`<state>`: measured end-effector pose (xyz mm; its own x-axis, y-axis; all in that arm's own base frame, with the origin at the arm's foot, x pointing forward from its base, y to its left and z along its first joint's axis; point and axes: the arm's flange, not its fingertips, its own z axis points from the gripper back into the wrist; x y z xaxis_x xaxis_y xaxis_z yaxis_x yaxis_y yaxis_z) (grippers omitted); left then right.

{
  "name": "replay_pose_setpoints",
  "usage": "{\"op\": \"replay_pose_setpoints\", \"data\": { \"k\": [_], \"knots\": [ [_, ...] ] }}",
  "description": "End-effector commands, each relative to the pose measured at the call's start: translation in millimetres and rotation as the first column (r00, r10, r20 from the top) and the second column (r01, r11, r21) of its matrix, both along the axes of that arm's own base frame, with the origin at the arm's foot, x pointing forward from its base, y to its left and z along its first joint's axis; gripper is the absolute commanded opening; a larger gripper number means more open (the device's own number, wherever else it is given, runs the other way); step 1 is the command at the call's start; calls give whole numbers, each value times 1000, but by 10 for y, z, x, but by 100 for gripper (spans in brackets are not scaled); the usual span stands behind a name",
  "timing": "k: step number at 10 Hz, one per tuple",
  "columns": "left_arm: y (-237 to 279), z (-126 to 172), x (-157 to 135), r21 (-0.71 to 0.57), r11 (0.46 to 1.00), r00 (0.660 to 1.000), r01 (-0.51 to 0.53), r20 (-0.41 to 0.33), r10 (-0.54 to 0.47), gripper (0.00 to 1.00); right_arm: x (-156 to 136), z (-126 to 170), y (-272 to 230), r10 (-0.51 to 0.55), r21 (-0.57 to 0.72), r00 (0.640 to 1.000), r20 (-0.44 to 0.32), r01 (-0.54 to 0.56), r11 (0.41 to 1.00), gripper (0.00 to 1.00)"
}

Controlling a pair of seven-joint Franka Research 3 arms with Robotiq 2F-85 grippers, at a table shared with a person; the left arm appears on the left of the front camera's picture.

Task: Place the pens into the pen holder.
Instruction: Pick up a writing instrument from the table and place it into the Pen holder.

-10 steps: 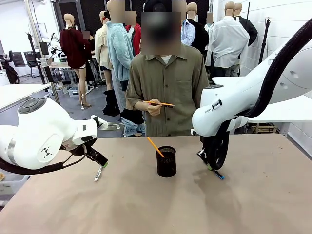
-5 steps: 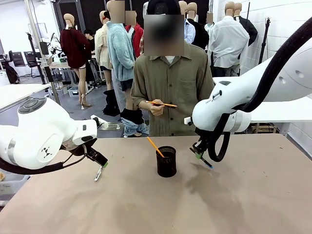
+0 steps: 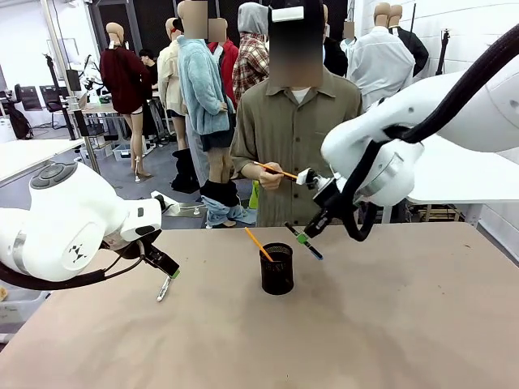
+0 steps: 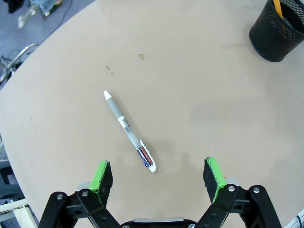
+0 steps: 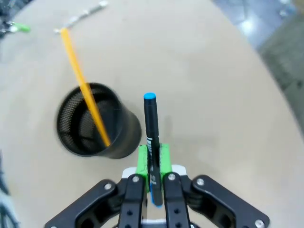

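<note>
The black mesh pen holder (image 3: 276, 270) stands mid-table with an orange pencil (image 3: 258, 244) leaning in it. My right gripper (image 3: 304, 236) is shut on a dark pen with a blue tip (image 3: 312, 250), held in the air just right of and above the holder. In the right wrist view this dark pen (image 5: 151, 126) points out past the holder (image 5: 97, 121) and its pencil (image 5: 85, 88). My left gripper (image 3: 166, 271) hangs open over a silvery-white pen (image 3: 163, 289) lying on the table. That silvery pen (image 4: 129, 132) lies just ahead of the open left gripper (image 4: 159, 173).
A person stands at the far edge holding another orange pencil (image 3: 274, 170) in one hand. The left wrist view has the holder (image 4: 278, 33) at its top right. The table edge (image 4: 28, 71) curves at the upper left there. Bare tabletop (image 3: 389, 324) lies in front.
My right arm has lifted the dark pen off the table and carried it left toward the holder. The person has shifted slightly right. The left arm has not moved.
</note>
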<state>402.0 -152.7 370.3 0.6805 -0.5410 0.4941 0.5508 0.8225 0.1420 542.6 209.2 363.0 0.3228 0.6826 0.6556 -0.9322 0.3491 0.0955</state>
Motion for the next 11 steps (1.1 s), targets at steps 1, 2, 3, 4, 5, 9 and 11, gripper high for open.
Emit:
{"op": "replay_pose_setpoints", "data": {
  "k": [1, 2, 3, 4, 5, 9, 11],
  "knots": [
    [19, 8, 4, -4, 1000, 1000, -4, 1, 4, 100, -178, -160, -479, 156, 78, 988, -4, -156, 985, 0],
    [19, 8, 4, -4, 1000, 1000, -4, 1, 4, 100, -186, -159, -501, 199, 110, 980, 13, -200, 974, 0],
    [19, 8, 4, -4, 1000, 1000, -4, 1, 4, 100, -183, -158, -521, 244, 147, 969, 39, -247, 958, 0],
    [19, 8, 4, -4, 1000, 1000, -4, 1, 4, 100, -187, -153, -560, 291, 205, 954, 69, -299, 932, 0],
    [19, 8, 4, -4, 1000, 1000, -4, 1, 4, 100, -188, -158, -608, 327, 246, 940, 93, -340, 908, 0],
    [19, 8, 4, -4, 1000, 1000, -4, 1, 4, 100, -204, -180, -848, 367, 384, 917, 154, -398, 833, 0],
    [19, 8, 4, -4, 1000, 1000, -4, 1, 4, 100, -297, -200, -1270, 309, 499, 924, 227, -383, 778, 0]
  ]
}}
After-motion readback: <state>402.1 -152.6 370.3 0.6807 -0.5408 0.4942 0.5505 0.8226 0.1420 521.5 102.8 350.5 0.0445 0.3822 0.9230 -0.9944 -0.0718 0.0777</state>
